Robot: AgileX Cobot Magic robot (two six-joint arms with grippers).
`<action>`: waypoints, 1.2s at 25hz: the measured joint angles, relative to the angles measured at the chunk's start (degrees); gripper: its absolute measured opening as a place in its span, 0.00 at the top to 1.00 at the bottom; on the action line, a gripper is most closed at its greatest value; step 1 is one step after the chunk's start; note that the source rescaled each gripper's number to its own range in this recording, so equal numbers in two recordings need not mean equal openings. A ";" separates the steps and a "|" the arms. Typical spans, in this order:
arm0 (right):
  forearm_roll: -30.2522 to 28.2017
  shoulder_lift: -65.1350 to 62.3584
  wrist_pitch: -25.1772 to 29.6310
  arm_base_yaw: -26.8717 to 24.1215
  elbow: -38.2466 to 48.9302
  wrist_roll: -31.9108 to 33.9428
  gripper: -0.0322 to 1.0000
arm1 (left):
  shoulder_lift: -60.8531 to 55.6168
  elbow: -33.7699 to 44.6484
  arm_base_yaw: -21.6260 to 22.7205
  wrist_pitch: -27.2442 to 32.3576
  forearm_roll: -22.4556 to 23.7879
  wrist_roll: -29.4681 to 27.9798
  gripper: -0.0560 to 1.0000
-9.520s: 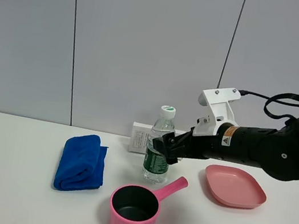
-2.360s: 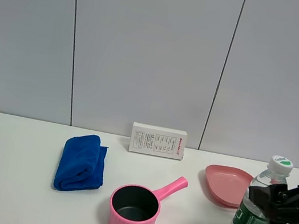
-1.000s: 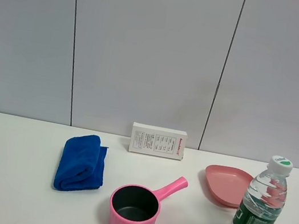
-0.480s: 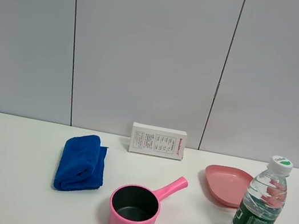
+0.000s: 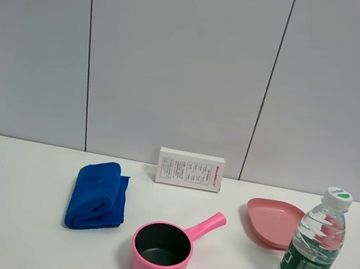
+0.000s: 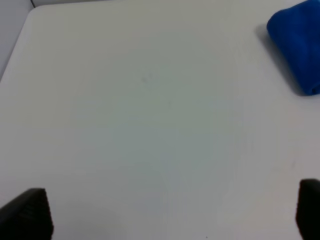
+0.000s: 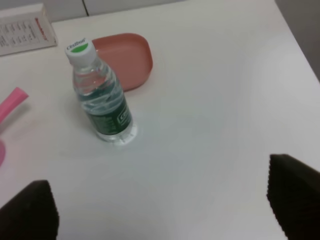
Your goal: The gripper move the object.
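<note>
The clear water bottle [image 5: 313, 247] with a white cap and dark green label stands upright on the white table at the front right, just in front of the pink plate [image 5: 276, 222]. No arm shows in the exterior high view. In the right wrist view the bottle [image 7: 102, 100] stands free, well away from my right gripper [image 7: 160, 205], whose black fingertips [image 7: 295, 195] are spread wide and hold nothing. My left gripper [image 6: 167, 215] is open and empty over bare table, with the blue towel [image 6: 297, 40] off to one side.
A pink pot [image 5: 161, 248] with a handle stands at the front middle. A folded blue towel [image 5: 96, 194] lies to its left. A white box [image 5: 190, 170] stands against the back wall. The table's right edge lies well away from the bottle.
The right gripper carried the bottle from beside the white box to the front right, let it go and withdrew out of the exterior view. Nothing has moved in the last second.
</note>
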 joint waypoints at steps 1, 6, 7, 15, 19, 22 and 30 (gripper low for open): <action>0.00 -0.99 0.07 0.00 1.47 0.11 0.38 | 0.00 0.00 0.00 0.00 0.00 0.00 0.00; 1.35 -1.20 0.28 0.38 7.54 0.17 0.38 | 0.00 0.00 0.00 0.00 0.00 0.00 0.00; 1.66 -1.20 -0.35 0.43 7.74 0.21 0.38 | 0.00 0.00 0.00 0.00 0.00 0.00 0.00; 3.25 -1.20 -9.08 0.43 10.65 0.58 0.38 | 0.00 0.00 0.00 0.00 0.04 0.00 0.00; 3.25 -1.20 -9.17 0.43 10.65 0.60 0.38 | 0.00 0.00 0.00 0.00 0.04 0.00 0.00; 3.25 -1.20 -9.17 0.43 10.65 0.60 0.38 | 0.00 0.00 0.00 0.00 0.04 0.00 0.00; 3.67 -1.20 -9.17 0.43 10.65 -0.42 0.38 | 0.00 0.00 0.00 0.00 0.04 0.00 0.00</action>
